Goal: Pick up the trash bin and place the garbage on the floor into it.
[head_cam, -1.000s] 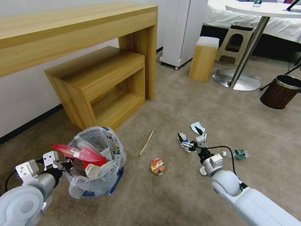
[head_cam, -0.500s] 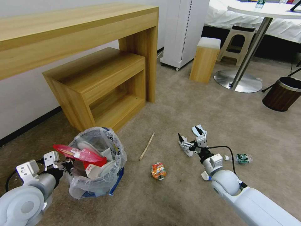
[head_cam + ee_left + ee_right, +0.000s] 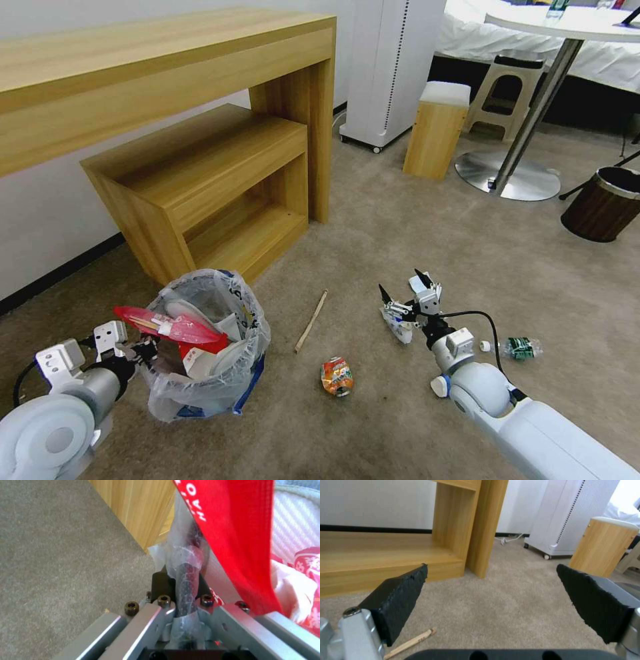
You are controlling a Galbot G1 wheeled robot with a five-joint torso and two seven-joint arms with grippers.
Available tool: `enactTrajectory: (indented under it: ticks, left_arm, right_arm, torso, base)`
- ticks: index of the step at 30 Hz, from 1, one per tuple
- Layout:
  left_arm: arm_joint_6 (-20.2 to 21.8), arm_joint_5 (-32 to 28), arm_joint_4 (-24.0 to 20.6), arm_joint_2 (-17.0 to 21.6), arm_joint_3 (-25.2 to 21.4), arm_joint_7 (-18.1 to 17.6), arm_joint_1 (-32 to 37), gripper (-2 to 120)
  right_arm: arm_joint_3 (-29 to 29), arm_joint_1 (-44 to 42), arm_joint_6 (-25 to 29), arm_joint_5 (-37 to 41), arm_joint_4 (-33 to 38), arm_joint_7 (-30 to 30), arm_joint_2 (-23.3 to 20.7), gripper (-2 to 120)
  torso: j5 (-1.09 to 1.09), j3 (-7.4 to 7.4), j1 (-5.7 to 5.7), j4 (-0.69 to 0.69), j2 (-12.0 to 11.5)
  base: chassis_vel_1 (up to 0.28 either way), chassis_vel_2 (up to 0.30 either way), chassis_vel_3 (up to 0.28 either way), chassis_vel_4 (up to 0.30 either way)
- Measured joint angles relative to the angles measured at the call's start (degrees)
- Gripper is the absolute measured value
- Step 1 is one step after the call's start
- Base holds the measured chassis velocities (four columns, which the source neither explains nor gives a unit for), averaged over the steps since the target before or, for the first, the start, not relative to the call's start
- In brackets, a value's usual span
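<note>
The trash bin, lined with crinkled clear plastic and stuffed with red wrappers and white pieces, is at the lower left. My left gripper is shut on its rim; the left wrist view shows the rim and bag pinched between the jaws, beside a red wrapper. Garbage lies on the carpet: a wooden stick, a crushed orange can, a clear bottle and pale paper. My right gripper hangs open well above the floor. The stick lies below its fingers.
A wooden desk with a low shelf unit stands at the left. Behind are a white appliance, a wooden stool, a round table's metal base and a brown wood-grain bin. Open carpet lies in the middle.
The whole picture has shifted: floor litter sits lower and furniture has slid, so the camera moved forward. The held bin kept its place beside my left arm. The right gripper stays open.
</note>
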Motion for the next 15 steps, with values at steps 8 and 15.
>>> enactTrajectory:
  ticks: [8, 15]
  left_arm:
    - [-0.02, 0.00, -0.07, 0.06, 0.14, -0.01, 0.02, 0]
    - [-0.04, 0.14, -0.16, -0.33, 0.72, -0.09, -0.02, 0]
  right_arm:
    - [0.00, -0.03, 0.10, -0.09, 0.08, 0.00, -0.03, 97]
    - [-0.03, -0.13, 0.10, -0.02, 0.47, 0.04, -0.10, 98]
  torso:
    - [0.00, 0.00, 0.00, 0.00, 0.00]
    - [0.00, 0.00, 0.00, 0.00, 0.00]
  base:
    - [-0.067, 0.062, 0.058, -0.064]
    - [-0.065, 0.067, 0.058, -0.065]
